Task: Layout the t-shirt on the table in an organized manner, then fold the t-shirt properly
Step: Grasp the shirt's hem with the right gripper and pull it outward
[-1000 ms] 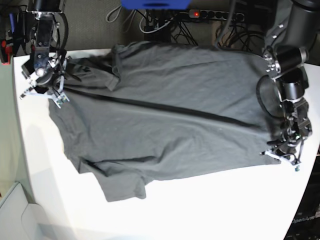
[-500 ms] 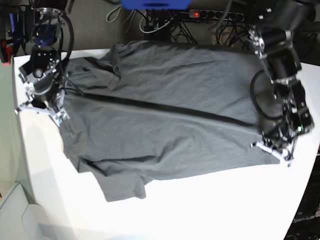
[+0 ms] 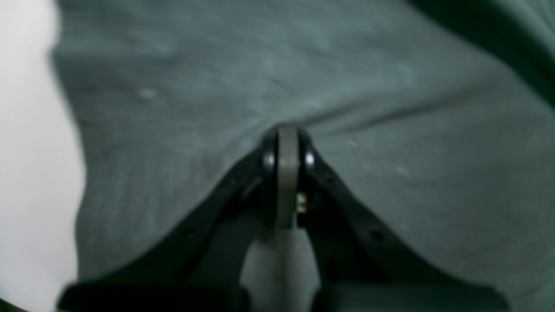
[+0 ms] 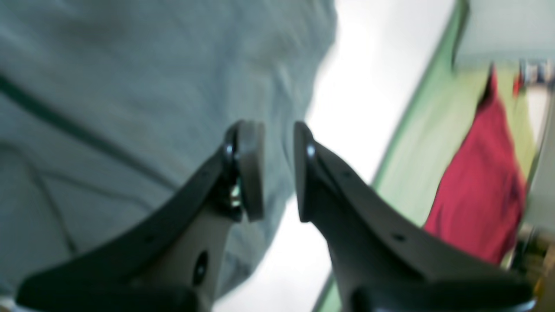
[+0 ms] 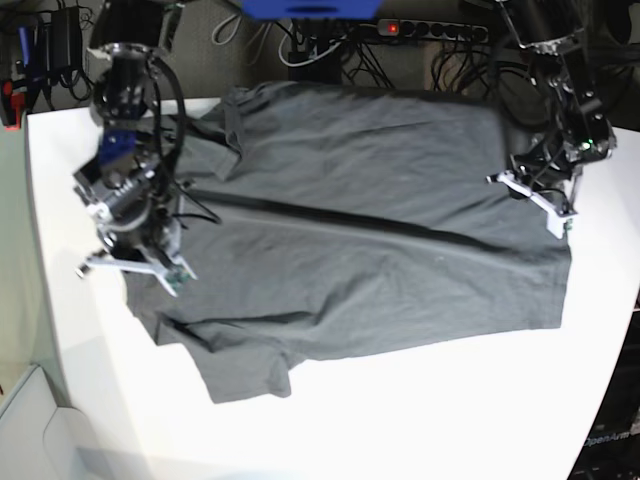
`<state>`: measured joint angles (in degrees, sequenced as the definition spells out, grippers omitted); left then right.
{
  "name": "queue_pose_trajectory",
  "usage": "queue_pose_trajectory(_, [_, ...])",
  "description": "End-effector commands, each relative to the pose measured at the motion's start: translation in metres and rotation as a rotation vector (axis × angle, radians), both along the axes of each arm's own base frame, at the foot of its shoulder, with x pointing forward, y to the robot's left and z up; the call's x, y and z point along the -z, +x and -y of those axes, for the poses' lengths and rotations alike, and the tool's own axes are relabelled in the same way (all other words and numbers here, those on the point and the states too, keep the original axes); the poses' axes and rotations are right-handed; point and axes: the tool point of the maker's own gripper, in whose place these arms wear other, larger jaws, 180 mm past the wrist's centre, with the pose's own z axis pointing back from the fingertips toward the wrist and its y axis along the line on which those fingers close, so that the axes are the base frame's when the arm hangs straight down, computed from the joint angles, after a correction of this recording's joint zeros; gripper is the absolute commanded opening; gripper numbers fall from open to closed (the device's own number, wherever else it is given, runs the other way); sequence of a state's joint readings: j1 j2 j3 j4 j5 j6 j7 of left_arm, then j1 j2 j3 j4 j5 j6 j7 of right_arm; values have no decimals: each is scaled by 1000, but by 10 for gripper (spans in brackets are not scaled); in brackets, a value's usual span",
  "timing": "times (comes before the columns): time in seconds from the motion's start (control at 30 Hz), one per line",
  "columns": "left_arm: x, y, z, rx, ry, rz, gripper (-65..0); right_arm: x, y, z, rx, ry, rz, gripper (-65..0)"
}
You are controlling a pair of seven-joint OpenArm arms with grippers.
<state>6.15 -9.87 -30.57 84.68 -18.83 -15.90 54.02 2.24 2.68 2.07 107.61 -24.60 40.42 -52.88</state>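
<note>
The dark grey t-shirt (image 5: pixel 350 250) lies spread across the white table (image 5: pixel 420 420), with a long dark crease running through its middle. My left gripper (image 5: pixel 535 205) is at the shirt's right edge. In the left wrist view the left gripper (image 3: pixel 287 130) is shut, its tips are above the t-shirt (image 3: pixel 195 65), and creases run beneath them. My right gripper (image 5: pixel 130 268) hovers at the shirt's left edge. In the right wrist view the right gripper (image 4: pixel 275 128) stands open with nothing between its fingers, over the edge of the t-shirt (image 4: pixel 130 86) and the bare table (image 4: pixel 368 86).
Beyond the table's far edge are a power strip (image 5: pixel 430 28), tangled cables (image 5: pixel 330 50) and a blue object (image 5: pixel 310 8). A red cloth (image 4: pixel 481 195) on a green surface lies past the table's left side. Bare tabletop runs along the near side.
My left gripper moved, still shut, from the shirt's near right corner up along its right edge. The right gripper travelled from the far left corner down the left edge. The shirt hardly shifted.
</note>
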Motion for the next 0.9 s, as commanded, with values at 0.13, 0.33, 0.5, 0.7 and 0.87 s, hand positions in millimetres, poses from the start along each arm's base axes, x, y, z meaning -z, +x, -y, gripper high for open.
queue_pose_trajectory(0.13, [22, -8, -26, -35, 23, -33, -645, -15, 59, -21, -40, 27, 36, -544])
queue_pose_trajectory(0.33, [38, -2, -65, -99, 47, -26, -645, 16, 104, -21, -38, 50, -110, -544])
queue_pose_trajectory(0.5, [18, 26, -83, -111, 67, 22, -645, 48, 117, -37, -83, 123, -190, -544])
queue_pose_trajectory(0.7, [-27, 85, -92, -125, 66, 144, -645, 91, 104, -56, -131, 215, -260, -544])
queue_pose_trajectory(0.87, [-48, 103, -85, -106, 52, 152, -645, 108, 103, -61, -167, 295, -248, -543])
